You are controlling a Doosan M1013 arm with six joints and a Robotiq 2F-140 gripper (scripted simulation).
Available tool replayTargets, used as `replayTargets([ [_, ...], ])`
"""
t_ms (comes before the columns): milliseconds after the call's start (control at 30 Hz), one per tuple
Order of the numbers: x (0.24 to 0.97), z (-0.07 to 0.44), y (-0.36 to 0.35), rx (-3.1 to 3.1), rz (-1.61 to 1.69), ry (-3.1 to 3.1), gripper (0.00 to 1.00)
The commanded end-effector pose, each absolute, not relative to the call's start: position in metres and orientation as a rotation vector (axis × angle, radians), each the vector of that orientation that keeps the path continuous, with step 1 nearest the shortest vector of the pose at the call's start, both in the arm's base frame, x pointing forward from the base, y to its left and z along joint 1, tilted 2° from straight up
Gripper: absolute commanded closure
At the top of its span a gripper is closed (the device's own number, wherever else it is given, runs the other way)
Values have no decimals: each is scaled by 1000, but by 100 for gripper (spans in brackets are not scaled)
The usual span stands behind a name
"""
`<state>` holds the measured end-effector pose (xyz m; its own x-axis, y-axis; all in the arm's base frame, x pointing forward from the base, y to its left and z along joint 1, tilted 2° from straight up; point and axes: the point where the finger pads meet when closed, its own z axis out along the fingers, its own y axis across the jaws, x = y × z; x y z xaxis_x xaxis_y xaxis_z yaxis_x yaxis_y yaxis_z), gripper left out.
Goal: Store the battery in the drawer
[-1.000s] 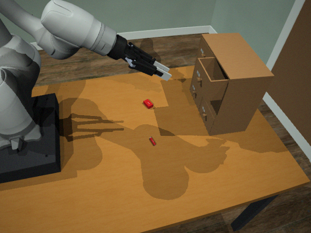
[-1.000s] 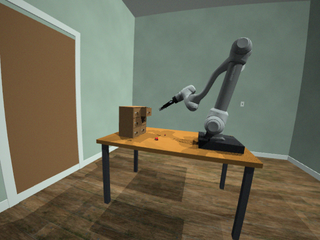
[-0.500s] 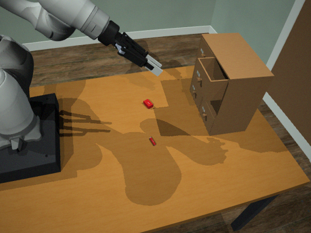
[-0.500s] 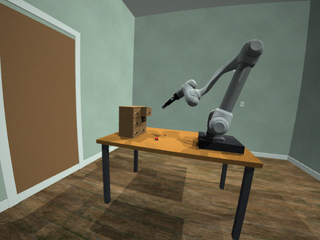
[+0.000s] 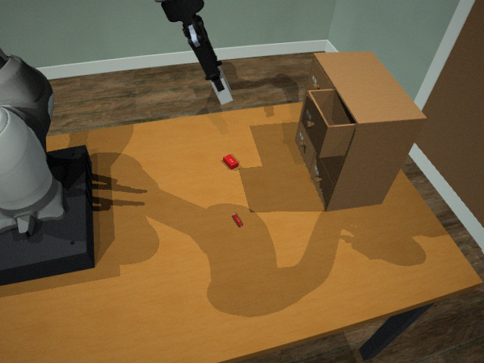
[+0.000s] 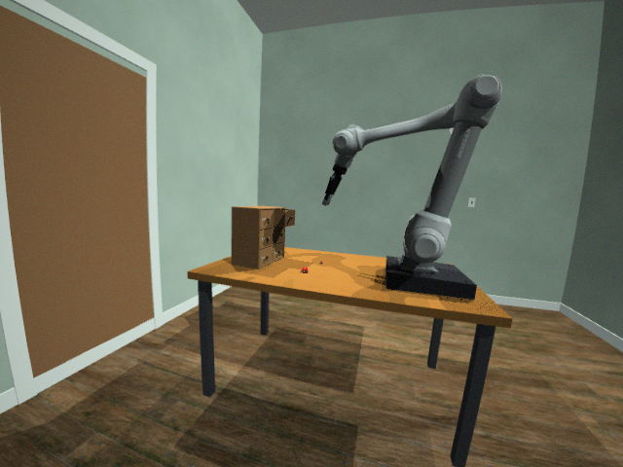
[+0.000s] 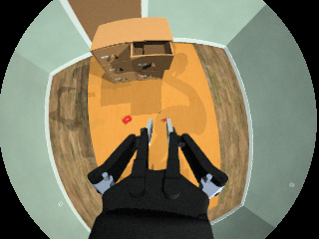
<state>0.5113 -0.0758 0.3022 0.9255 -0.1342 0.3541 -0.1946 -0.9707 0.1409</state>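
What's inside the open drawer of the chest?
Nothing shows in the visible part of the open drawer, only bare inner walls and some floor. Its own front and side hide the rest, so a small thing there can't be ruled out.

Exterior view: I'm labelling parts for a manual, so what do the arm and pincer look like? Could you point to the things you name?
The arm (image 6: 407, 127) is smooth pale grey with rounded joints and dark lettering on one link. The pincer (image 5: 221, 97) (image 6: 325, 202) (image 7: 159, 123) is black, with pale finger pads and bluish-grey pieces at its sides.
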Motion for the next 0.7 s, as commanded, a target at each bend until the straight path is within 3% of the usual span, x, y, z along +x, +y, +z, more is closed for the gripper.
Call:
replayTargets([
  [0, 506, 306, -85, 3070, 151, -199, 80],
  [100, 504, 308, -85, 3128, -56, -173, 80],
  [667, 504, 308, -85, 3128, -63, -168, 80],
])
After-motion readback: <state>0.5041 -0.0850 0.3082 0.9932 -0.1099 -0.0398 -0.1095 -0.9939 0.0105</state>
